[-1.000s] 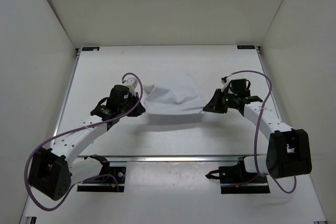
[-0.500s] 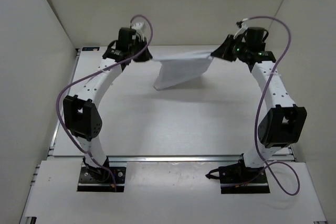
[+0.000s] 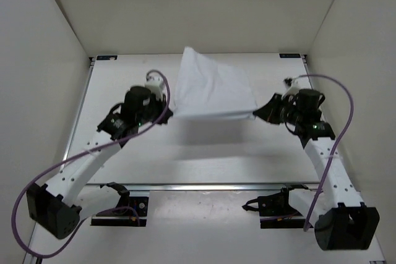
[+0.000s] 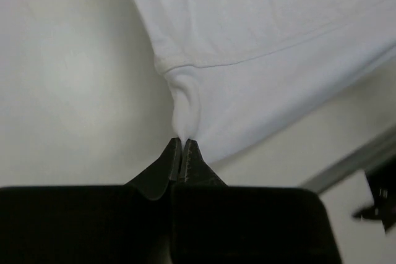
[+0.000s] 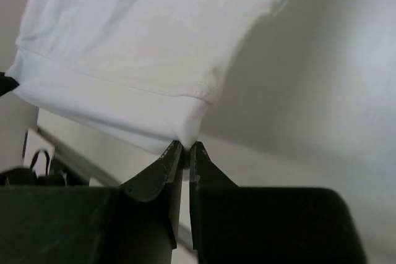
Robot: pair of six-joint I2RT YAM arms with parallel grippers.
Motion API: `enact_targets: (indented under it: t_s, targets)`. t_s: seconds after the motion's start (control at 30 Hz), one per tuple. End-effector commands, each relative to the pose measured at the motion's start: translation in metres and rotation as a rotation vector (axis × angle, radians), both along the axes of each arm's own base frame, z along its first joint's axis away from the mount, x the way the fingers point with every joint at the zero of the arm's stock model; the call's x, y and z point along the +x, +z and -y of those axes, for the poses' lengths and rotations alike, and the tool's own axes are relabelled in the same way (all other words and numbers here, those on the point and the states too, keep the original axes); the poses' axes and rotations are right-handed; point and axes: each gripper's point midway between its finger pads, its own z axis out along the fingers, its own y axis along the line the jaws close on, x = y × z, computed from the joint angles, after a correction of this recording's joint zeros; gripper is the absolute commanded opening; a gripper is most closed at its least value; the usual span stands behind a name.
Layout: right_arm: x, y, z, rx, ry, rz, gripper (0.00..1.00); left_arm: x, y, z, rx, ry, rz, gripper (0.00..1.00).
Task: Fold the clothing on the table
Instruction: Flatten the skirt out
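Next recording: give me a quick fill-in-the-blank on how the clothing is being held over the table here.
The clothing is plain ____ in colour.
The number of claws gripping it is ____.
The left claw and right claw each pinch a corner with jaws ____ (open or shut).
The edge stretched between them hangs ____ (above or under) the table.
Missing words: white; two; shut; above.
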Motion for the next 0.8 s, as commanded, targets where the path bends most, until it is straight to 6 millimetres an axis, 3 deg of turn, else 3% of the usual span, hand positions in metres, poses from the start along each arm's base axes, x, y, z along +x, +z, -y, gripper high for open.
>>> enact_targets:
  t_s: [0.0,0.07,0.13,0.17,0.23,0.3,0.37,0.5,0.6,0.7,0.77]
  targets:
    - [-0.043,-0.032,-0.005,-0.027,-0.025,-0.086,0.00,-0.063,-0.058,-0.028,0.039,0.082,-0.163,0.00]
    - [-0.059,-0.028,-0.014,0.014,-0.012,-0.088,0.00,-0.077,-0.058,-0.031,-0.010,0.085,-0.179,0.00]
    - [-0.057,-0.034,-0.020,0.067,-0.002,-0.100,0.00,-0.070,-0.068,-0.042,-0.003,0.117,-0.190,0.00]
    - [-0.055,-0.051,-0.020,0.087,-0.008,-0.164,0.01,-0.062,-0.069,-0.049,-0.001,0.136,-0.187,0.00]
    - [-0.045,-0.065,-0.025,0.132,0.013,-0.184,0.00,-0.044,-0.084,-0.045,0.015,0.124,-0.228,0.00]
    - [-0.036,-0.094,-0.027,0.104,-0.001,-0.269,0.00,-0.030,-0.097,-0.041,0.042,0.115,-0.253,0.00]
    - [-0.030,-0.113,-0.026,0.094,-0.015,-0.333,0.00,-0.015,-0.120,-0.035,0.073,0.115,-0.302,0.00]
    - [-0.024,-0.139,-0.025,0.067,0.002,-0.418,0.00,0.002,-0.138,-0.020,0.075,0.080,-0.344,0.00]
    - [-0.013,-0.140,-0.021,0.060,0.006,-0.423,0.00,0.013,-0.156,-0.010,0.091,0.055,-0.384,0.00]
    - [0.007,-0.130,-0.014,0.050,0.003,-0.388,0.00,0.034,-0.150,-0.004,0.100,0.050,-0.355,0.00]
    - [0.037,-0.102,-0.005,0.032,-0.007,-0.296,0.00,0.065,-0.132,-0.002,0.088,0.066,-0.310,0.00]
